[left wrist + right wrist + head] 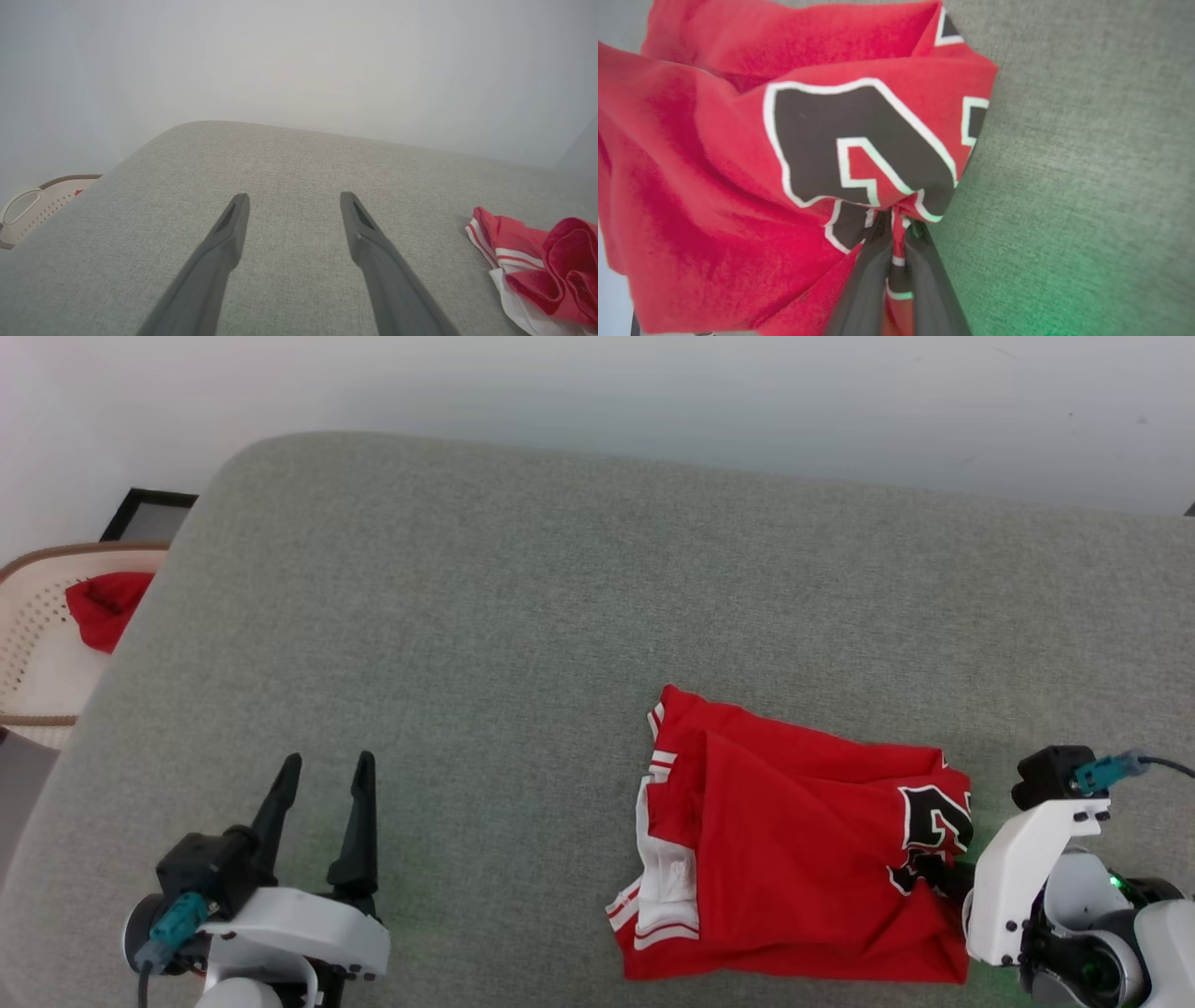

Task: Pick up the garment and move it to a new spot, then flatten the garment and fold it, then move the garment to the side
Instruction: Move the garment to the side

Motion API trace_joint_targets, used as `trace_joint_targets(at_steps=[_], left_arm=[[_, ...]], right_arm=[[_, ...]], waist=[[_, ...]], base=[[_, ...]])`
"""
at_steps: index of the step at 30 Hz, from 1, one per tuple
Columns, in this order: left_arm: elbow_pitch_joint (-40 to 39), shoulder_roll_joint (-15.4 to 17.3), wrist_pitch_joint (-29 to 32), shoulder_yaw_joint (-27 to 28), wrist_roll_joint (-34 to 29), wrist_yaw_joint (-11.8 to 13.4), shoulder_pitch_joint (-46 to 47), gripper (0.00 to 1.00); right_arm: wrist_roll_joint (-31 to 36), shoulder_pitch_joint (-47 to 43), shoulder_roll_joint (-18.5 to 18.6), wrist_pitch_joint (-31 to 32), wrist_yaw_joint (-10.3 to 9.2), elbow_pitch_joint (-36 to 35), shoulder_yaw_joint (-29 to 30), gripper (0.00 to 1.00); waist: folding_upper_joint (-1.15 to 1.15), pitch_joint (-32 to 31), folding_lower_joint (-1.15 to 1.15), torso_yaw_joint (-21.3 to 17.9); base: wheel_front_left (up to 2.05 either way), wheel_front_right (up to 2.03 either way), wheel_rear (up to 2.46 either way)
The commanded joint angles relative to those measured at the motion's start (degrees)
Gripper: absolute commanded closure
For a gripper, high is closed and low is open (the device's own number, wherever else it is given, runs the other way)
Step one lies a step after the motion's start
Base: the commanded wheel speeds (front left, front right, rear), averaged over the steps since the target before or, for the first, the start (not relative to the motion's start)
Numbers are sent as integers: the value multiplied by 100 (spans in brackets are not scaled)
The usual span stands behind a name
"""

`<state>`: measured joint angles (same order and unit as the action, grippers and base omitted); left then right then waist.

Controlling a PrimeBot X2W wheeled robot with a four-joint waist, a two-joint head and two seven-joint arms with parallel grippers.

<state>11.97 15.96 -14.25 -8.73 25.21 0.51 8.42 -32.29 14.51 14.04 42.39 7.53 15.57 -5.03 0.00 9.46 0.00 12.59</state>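
Your right gripper (896,223) is clamping the right edge of the folded red jersey shirt with white striped trim (794,859), which is lying front right on the grey upholstered cushion (560,597). Your left gripper (329,761) is hovering spread wide, well apart, with bare cushion stretching leftward and behind the shirt.

even soft light, right wrist view blurred

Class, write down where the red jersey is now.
In the head view, the garment lies at the lower right of the grey cushion, its right edge pinched by the right end effector.
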Motion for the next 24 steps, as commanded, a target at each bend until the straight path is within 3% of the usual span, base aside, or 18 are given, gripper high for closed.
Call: trace_joint_targets(at_steps=[1,17,24], left_arm=[[26,-17,-37,9,15,-13,56,0],[21,36,-73,9,-59,-49,60,0],[-21,51,-75,-36,-97,-62,157,0]], right_arm=[[-75,91,-8,57,-9,58,26,100],[-182,612,501,385,-8,-500,-76,100],[-186,919,1009,434,-8,-681,-208,100]], waist=[[0,-12,0,-29],[0,-196,0,-547],[0,-130,0,-898]], base=[[0,0,0],[0,0,0],[0,0,0]])
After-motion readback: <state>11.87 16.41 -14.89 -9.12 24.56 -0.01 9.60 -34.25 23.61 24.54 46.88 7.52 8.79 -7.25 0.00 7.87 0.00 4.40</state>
